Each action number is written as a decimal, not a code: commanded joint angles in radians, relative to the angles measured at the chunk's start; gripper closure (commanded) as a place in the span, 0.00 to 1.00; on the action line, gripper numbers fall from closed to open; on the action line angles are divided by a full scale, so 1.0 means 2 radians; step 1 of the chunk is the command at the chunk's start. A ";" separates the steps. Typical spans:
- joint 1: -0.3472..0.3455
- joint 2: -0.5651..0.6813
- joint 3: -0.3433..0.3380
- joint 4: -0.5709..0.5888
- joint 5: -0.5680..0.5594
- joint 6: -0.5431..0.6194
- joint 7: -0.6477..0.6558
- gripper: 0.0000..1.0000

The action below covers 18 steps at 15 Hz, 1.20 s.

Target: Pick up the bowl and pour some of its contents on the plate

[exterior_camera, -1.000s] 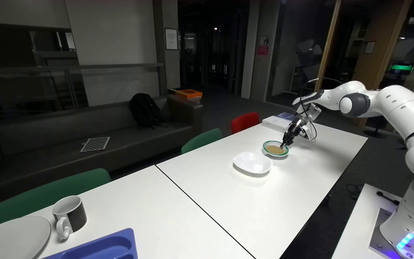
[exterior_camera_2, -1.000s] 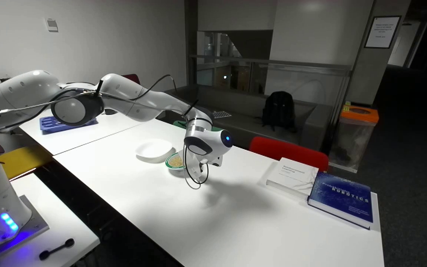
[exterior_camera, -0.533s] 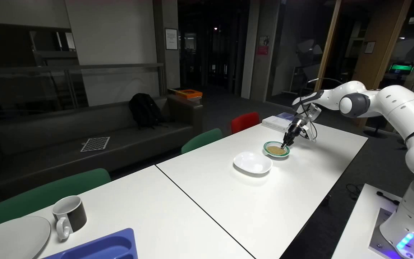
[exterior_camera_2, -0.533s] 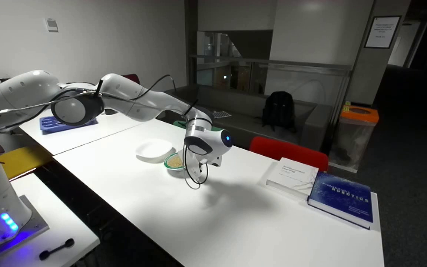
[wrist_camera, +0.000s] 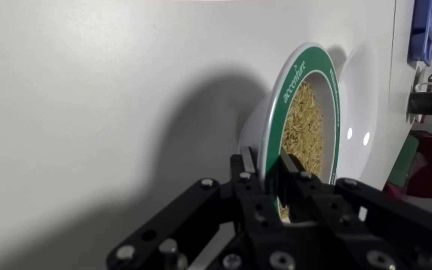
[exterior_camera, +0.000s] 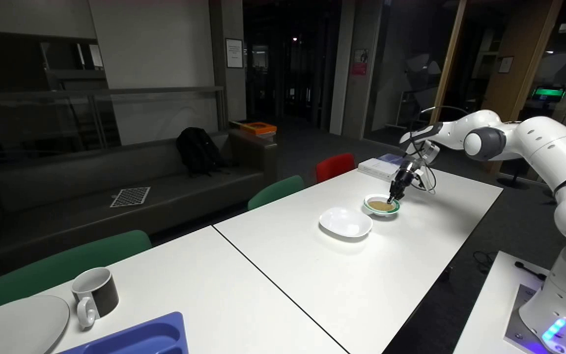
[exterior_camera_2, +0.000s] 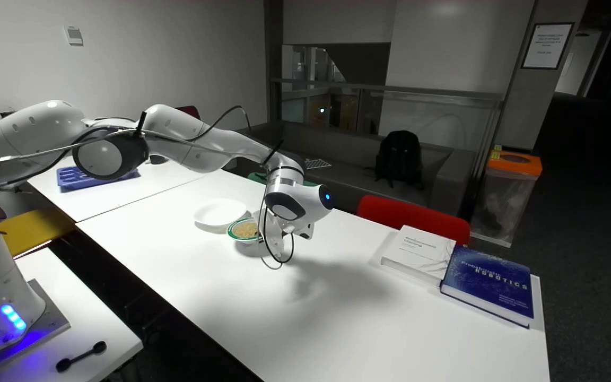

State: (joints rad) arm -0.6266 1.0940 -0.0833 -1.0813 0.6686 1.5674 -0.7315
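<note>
The bowl (wrist_camera: 276,127) is white with a green rim and holds a yellowish-tan heap of grain, the contents (wrist_camera: 304,131). My gripper (wrist_camera: 268,160) is shut on the bowl's near rim, one finger outside the wall and one inside above the grain. In both exterior views the bowl (exterior_camera: 368,203) (exterior_camera_2: 231,230) looks slightly tilted, with a shadow beneath it; it seems a little raised. The plate (exterior_camera: 346,222) is white and shallow and lies close beside the bowl; it also shows in the wrist view (wrist_camera: 358,112) and in an exterior view (exterior_camera_2: 220,212). The arm hides the fingertips there.
Two thick books, one white (exterior_camera_2: 418,252) and one blue (exterior_camera_2: 488,281), lie at one table end. A blue tray (exterior_camera: 157,337), a mug (exterior_camera: 95,292) and a large grey plate (exterior_camera: 17,322) stand at the other end. Red (exterior_camera: 335,167) and green (exterior_camera: 275,191) chairs line the far edge.
The bowl and gripper have shifted together a little away from the plate, rightward in an exterior view. The bowl's rim has changed tilt and a shadow shows more under it. The plate has not moved.
</note>
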 commanded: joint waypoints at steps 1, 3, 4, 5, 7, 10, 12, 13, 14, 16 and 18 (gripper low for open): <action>-0.004 -0.004 0.000 0.019 0.002 -0.036 0.043 0.96; -0.005 -0.010 0.000 0.016 0.006 -0.034 0.057 0.96; -0.005 -0.012 0.001 0.015 0.007 -0.033 0.063 0.96; -0.005 -0.015 0.001 0.013 0.007 -0.031 0.067 0.96; -0.004 -0.022 0.002 0.010 0.008 -0.027 0.073 0.96; 0.000 -0.033 0.001 0.007 0.008 -0.020 0.075 0.96; 0.002 -0.043 0.002 0.004 0.008 -0.019 0.075 0.96; 0.003 -0.050 0.001 0.000 0.008 -0.017 0.075 0.96; 0.004 -0.058 0.001 -0.005 0.008 -0.015 0.076 0.96; 0.007 -0.074 0.000 -0.016 0.009 -0.010 0.078 0.96; 0.012 -0.087 -0.001 -0.025 0.009 -0.007 0.081 0.96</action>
State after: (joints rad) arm -0.6137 1.0067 -0.0825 -1.0518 0.6727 1.5493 -0.5949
